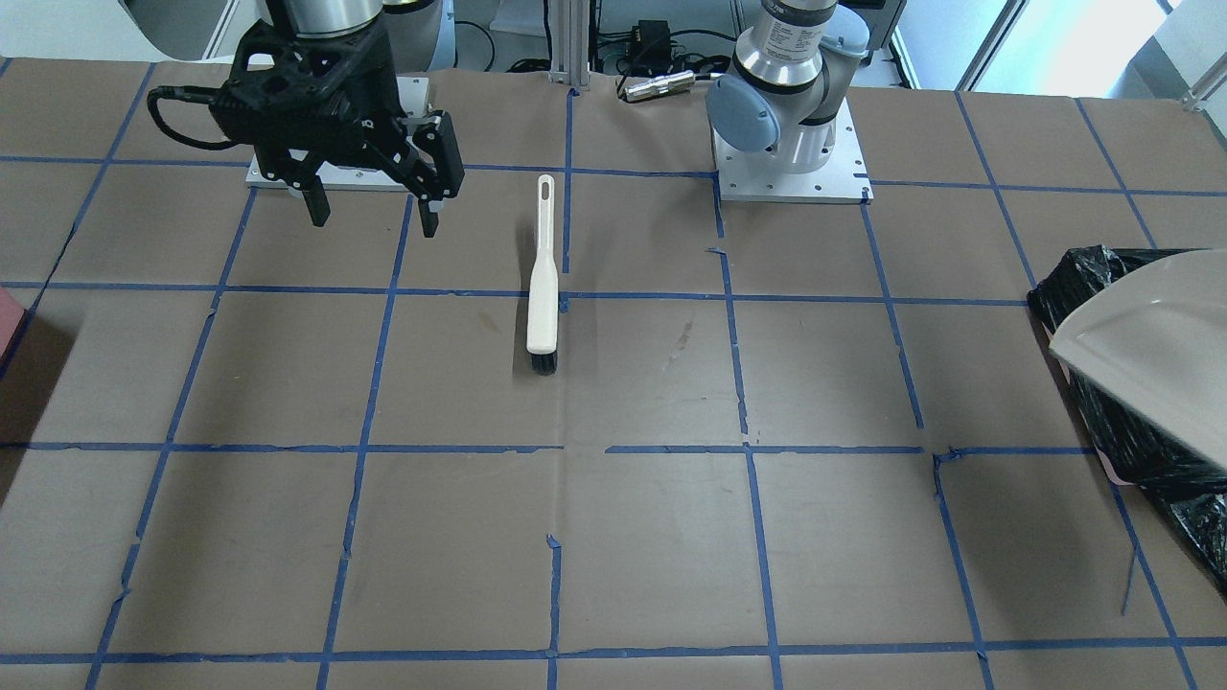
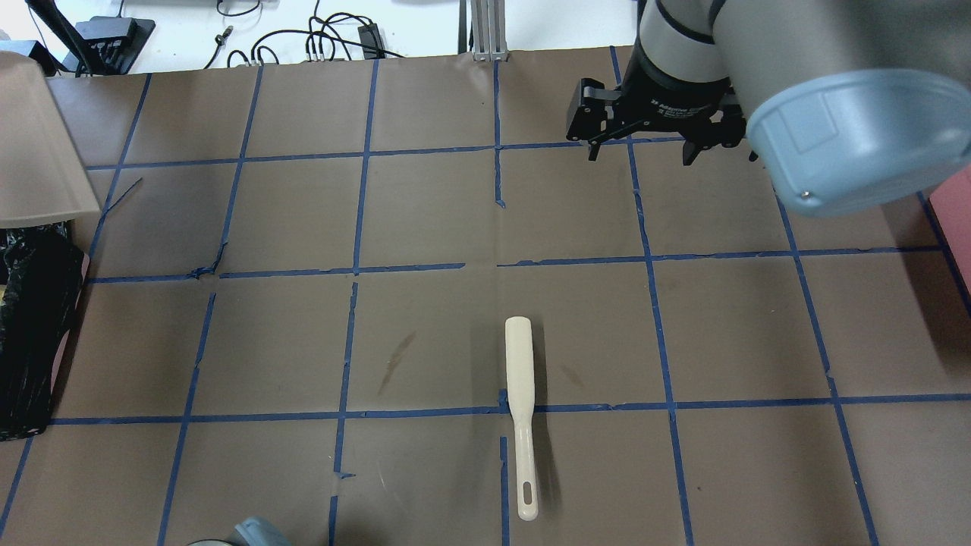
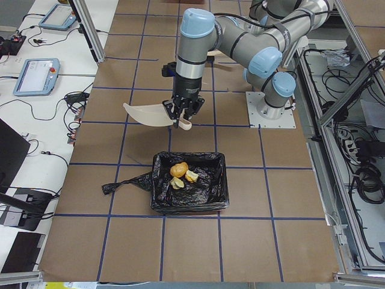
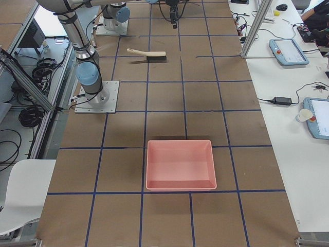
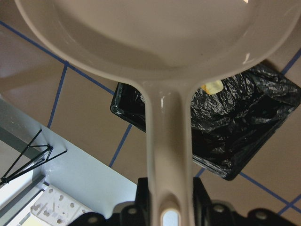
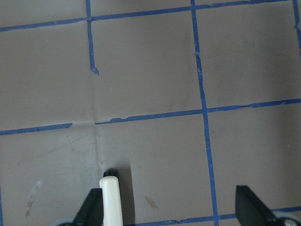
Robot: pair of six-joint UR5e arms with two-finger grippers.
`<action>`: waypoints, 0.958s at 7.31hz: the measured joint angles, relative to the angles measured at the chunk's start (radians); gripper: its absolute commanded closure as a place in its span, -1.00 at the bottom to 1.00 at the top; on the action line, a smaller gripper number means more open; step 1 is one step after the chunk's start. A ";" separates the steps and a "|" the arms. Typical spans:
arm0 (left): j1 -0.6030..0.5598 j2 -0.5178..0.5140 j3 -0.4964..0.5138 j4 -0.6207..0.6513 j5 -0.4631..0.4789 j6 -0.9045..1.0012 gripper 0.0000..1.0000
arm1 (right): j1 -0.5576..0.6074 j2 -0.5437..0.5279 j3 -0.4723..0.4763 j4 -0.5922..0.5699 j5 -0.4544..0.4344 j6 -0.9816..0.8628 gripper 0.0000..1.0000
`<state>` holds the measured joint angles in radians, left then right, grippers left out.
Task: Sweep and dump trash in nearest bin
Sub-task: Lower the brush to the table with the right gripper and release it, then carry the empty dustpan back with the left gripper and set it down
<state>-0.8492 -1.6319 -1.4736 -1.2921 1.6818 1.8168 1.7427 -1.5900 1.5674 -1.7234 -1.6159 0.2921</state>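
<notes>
My left gripper (image 5: 169, 197) is shut on the handle of a cream dustpan (image 5: 155, 37) and holds it above the bin (image 5: 244, 132), which is lined with a black bag. The pan's inside looks empty. In the left side view the golden-brown roll (image 3: 178, 169) and two pale-yellow chunks (image 3: 191, 176) lie inside the bin (image 3: 219, 186), below the pan (image 3: 147, 114). One chunk (image 5: 212, 87) shows past the pan's edge. My right gripper (image 1: 372, 218) is open and empty, hovering above the table. It also shows in the overhead view (image 2: 639, 157).
A cream hand brush (image 2: 520, 394) with black bristles lies flat on the brown paper near the table's middle, its bristle end (image 6: 112, 181) off to one side of my right gripper. A pink tray (image 4: 180, 164) sits at the robot's right end. Arm bases (image 1: 791, 172) stand along the robot's side.
</notes>
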 measured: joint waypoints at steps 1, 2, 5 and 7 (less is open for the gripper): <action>-0.061 -0.010 -0.035 0.007 -0.013 -0.095 0.85 | -0.048 0.007 -0.001 0.016 0.001 -0.027 -0.99; -0.124 -0.027 -0.070 0.030 -0.025 -0.200 0.85 | -0.095 0.010 0.009 0.026 0.004 -0.049 -0.99; -0.353 -0.093 -0.111 0.082 -0.040 -0.577 0.86 | -0.136 0.013 0.059 0.016 0.001 -0.067 -0.99; -0.474 -0.122 -0.128 0.086 -0.054 -0.832 0.86 | -0.141 0.016 0.063 0.002 0.000 -0.079 -0.99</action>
<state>-1.3230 -1.7537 -1.6020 -1.2064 1.6274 0.9848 1.6014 -1.5737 1.6301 -1.7213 -1.6159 0.2134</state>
